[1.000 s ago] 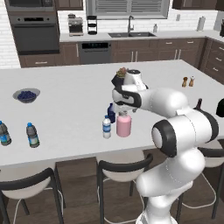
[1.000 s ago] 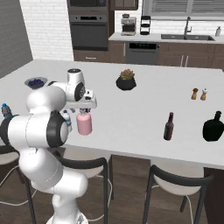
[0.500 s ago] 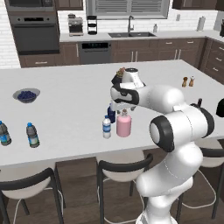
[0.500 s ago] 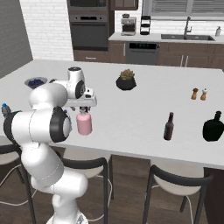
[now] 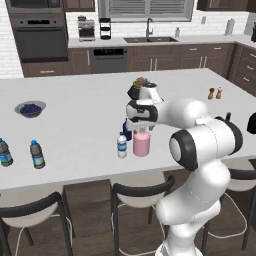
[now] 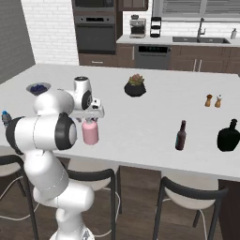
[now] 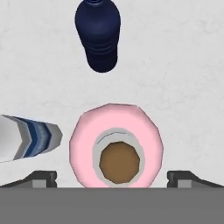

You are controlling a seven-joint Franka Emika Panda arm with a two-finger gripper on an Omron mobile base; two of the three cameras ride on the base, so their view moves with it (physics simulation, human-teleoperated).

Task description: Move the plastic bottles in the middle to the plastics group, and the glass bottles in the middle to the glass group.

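Note:
The squat pink bottle point(image 5: 141, 144) point(image 6: 90, 132) point(image 7: 116, 144) stands near the island's front edge. My gripper point(image 5: 142, 126) point(image 6: 89, 117) point(image 7: 114, 177) hangs right above it, open, one fingertip on each side of its stopper, holding nothing. Left of the pink one stands a clear white-capped bottle point(image 5: 121, 145) point(image 7: 26, 136). The navy bottle point(image 5: 127, 132) point(image 7: 97, 33) is just behind, partly hidden by the hand. Two blue-capped water bottles point(image 5: 36, 154) point(image 5: 4, 152) stand far left. The slim dark brown bottle point(image 6: 181, 135) is to the right.
A bowl of blueberries point(image 5: 30, 108) sits at left, a potted succulent point(image 6: 135, 86) behind the hand. Salt and pepper shakers point(image 6: 213, 100) and a round dark bottle point(image 6: 228, 136) are at right. Stools point(image 5: 140, 192) line the island's near edge.
The arm has shifted only slightly; the hand stays over the pink bottle with its jaws still open. The bottles have not moved.

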